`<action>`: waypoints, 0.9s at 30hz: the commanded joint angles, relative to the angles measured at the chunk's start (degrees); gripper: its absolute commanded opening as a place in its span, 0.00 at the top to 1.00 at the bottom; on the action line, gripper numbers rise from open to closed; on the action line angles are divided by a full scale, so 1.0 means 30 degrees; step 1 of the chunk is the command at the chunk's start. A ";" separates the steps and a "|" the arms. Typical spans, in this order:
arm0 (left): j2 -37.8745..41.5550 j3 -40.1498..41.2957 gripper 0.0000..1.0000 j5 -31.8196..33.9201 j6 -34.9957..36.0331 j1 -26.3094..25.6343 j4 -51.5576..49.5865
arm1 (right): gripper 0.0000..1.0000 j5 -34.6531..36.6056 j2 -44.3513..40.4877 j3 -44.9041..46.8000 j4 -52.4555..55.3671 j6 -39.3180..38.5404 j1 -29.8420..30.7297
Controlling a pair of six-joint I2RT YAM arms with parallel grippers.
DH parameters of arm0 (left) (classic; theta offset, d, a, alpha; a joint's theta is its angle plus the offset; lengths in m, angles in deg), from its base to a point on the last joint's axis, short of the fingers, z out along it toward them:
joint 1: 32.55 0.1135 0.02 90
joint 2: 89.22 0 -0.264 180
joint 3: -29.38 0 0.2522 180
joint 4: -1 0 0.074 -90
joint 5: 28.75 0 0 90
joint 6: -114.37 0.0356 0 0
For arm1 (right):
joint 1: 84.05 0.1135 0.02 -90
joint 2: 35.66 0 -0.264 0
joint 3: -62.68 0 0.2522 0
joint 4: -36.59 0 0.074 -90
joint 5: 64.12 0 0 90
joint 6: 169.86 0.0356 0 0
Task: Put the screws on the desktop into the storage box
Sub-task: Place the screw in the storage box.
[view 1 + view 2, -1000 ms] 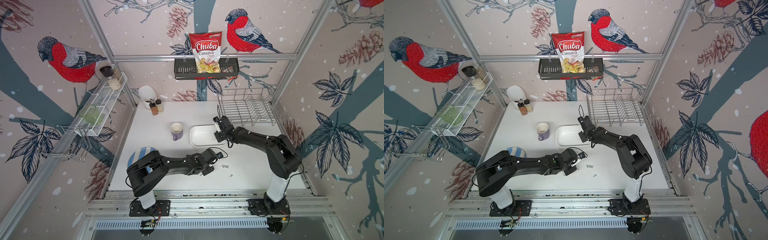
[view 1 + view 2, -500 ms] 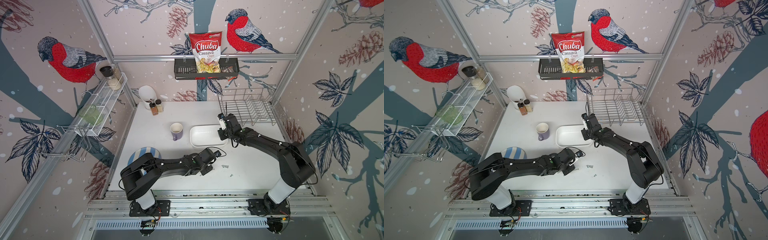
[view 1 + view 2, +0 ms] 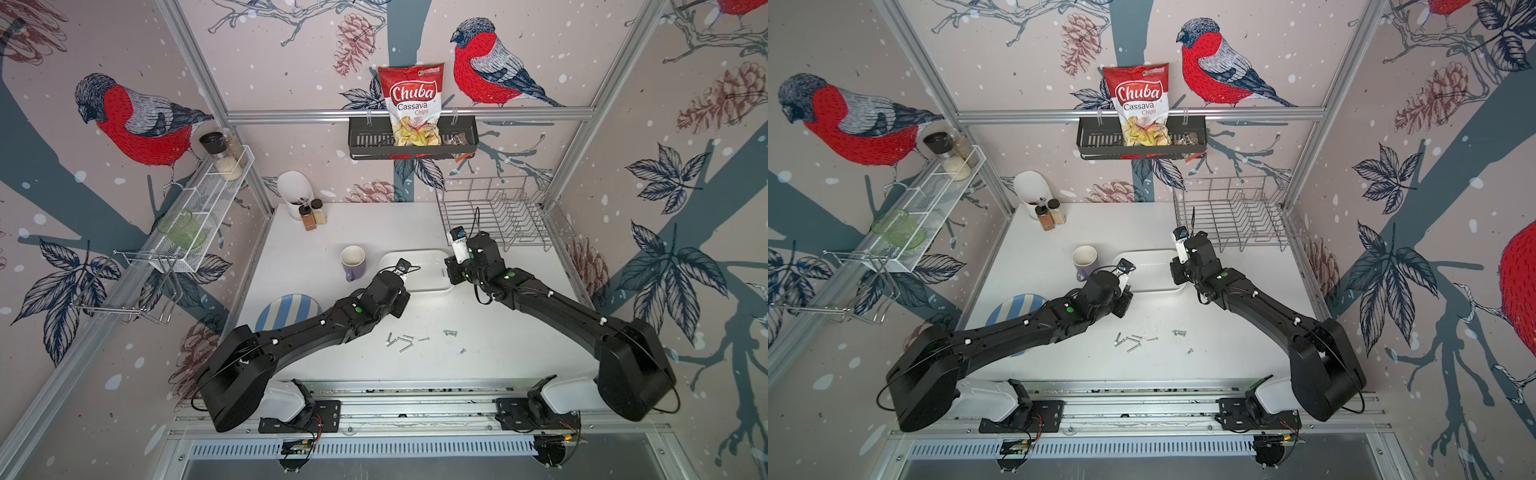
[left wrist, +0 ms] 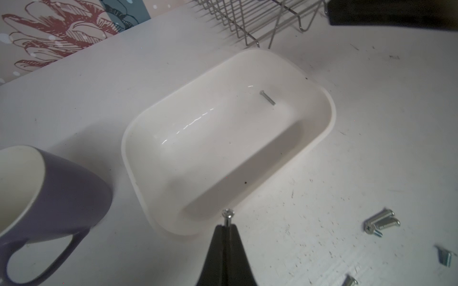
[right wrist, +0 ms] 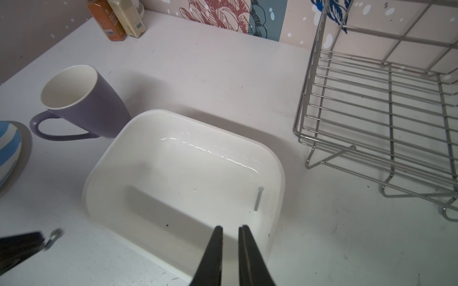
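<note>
Screws (image 3: 401, 340) lie loose on the desktop (image 3: 316, 249) toward the front, apart from both grippers. The left gripper (image 4: 226, 228) is clamped on a single screw (image 4: 228, 215), head outward, near a corner of the storage box (image 4: 329, 116) but outside it. A long screw (image 5: 258, 199) lies inside the box near one short end. The right gripper (image 5: 230, 229) hovers over the box's edge, its jaws a narrow gap apart with nothing between them. Both top views hide the fingertips under the wrists. Only the wrist views show the grip and the gap.
</note>
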 commanded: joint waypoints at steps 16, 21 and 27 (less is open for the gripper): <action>-0.4457 -0.4291 1.00 -0.1967 -0.2293 0.2861 -0.0732 | 0.65 0.0373 -0.3601 0.4265 0.0129 -0.1703 0.5826; -0.3393 -0.2714 1.00 -0.2668 -0.2873 0.3463 0.0579 | 0.68 -0.0317 -0.1018 0.4591 0.0045 -0.5261 0.7688; -0.0595 -0.0061 1.00 -0.2966 -0.3619 0.3460 0.1939 | 0.60 -0.0225 0.1670 0.3795 0.1075 -0.6146 0.8290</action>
